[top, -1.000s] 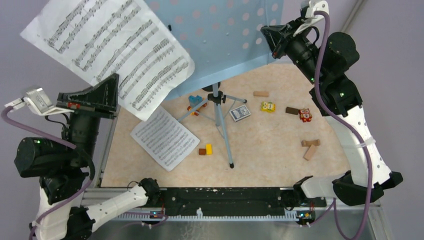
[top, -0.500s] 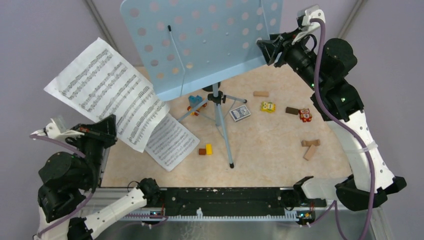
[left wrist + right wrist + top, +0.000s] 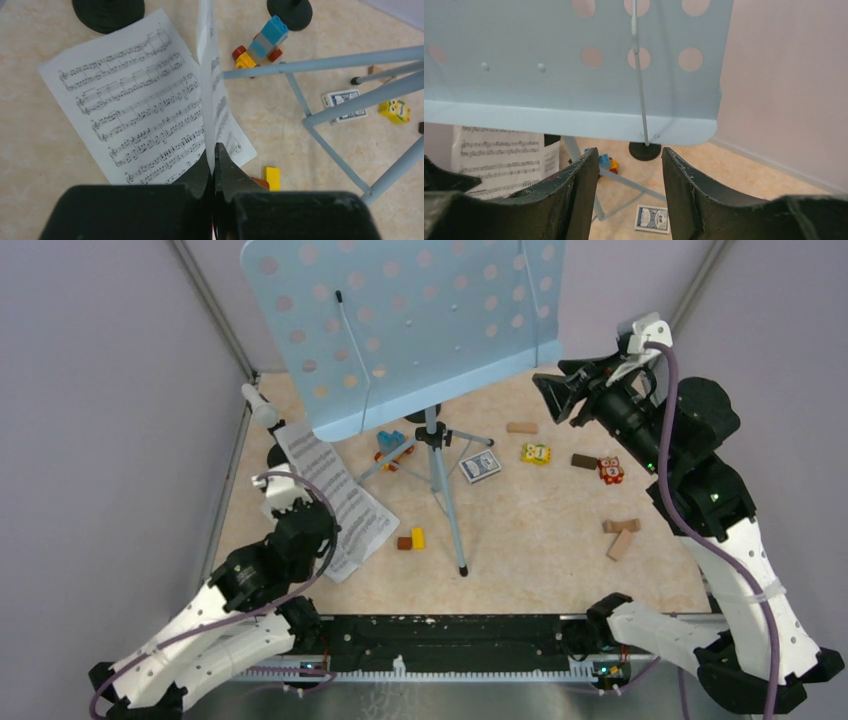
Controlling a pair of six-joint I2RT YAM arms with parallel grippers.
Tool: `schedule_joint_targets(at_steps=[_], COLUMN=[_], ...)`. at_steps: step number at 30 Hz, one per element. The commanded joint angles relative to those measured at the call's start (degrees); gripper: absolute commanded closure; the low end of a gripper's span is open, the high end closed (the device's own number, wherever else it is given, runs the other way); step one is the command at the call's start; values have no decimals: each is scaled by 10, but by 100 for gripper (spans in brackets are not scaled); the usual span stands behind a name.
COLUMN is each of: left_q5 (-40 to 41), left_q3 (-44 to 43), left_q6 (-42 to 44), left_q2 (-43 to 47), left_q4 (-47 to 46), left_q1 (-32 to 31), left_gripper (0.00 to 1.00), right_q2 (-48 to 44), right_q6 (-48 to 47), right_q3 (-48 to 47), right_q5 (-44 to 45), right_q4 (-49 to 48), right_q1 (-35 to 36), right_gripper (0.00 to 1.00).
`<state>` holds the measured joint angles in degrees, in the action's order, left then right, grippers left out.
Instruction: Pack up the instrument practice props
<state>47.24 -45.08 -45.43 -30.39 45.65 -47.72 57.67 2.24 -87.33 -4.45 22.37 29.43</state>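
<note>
The light-blue perforated music rack [image 3: 420,320] stands on its tripod legs [image 3: 445,490]. One white sheet-music page [image 3: 135,110] lies flat on the table. My left gripper [image 3: 214,152] is shut on a second page [image 3: 207,75], which stands edge-on just above the flat one. From above, that gripper [image 3: 312,520] is low at the left, with the held page [image 3: 312,462] beside it. My right gripper [image 3: 629,155] is open with nothing between its fingers. It hovers [image 3: 550,390] just off the rack's lower right corner [image 3: 574,75]. A white toy microphone [image 3: 262,408] stands at the far left, and two black round-based holders [image 3: 107,10] [image 3: 290,10] sit behind the pages.
A blue-and-orange toy car [image 3: 392,448] and a card deck [image 3: 480,467] lie by the tripod. Wooden blocks [image 3: 521,427] [image 3: 620,537] and two owl-faced blocks [image 3: 536,453] [image 3: 610,470] are scattered on the right half; small yellow and brown bricks lie just left of the middle. Grey walls enclose the table.
My left arm swung down from high at the left, bringing its page low over the flat page. My right gripper opened, came off the rack's right edge and drew back and down.
</note>
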Motion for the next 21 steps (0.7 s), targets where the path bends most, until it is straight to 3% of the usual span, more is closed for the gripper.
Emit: schedule_joint_targets(at_steps=[1, 3, 8, 11, 15, 21], left_q5=[-50, -111, -347, -424, -467, -422], left_q3=[30, 40, 94, 109, 122, 148], left_q6=[14, 36, 77, 76, 59, 12], left_q2=[-39, -65, -95, -97, -115, -110], left_q4=[-137, -171, -264, -289, -283, -217], left_q1=[16, 68, 276, 357, 421, 461], left_gripper=[100, 100, 100, 100, 100, 100], right_q2=[-29, -40, -63, -73, -82, -87], right_q6=[6, 3, 1, 3, 6, 6], right_q3=[28, 41, 70, 83, 106, 123], right_q5=[-5, 0, 7, 7, 3, -1], right_q4=[21, 29, 38, 44, 46, 54], right_q1=[-3, -3, -4, -4, -3, -3], right_gripper=[50, 50, 50, 50, 50, 50])
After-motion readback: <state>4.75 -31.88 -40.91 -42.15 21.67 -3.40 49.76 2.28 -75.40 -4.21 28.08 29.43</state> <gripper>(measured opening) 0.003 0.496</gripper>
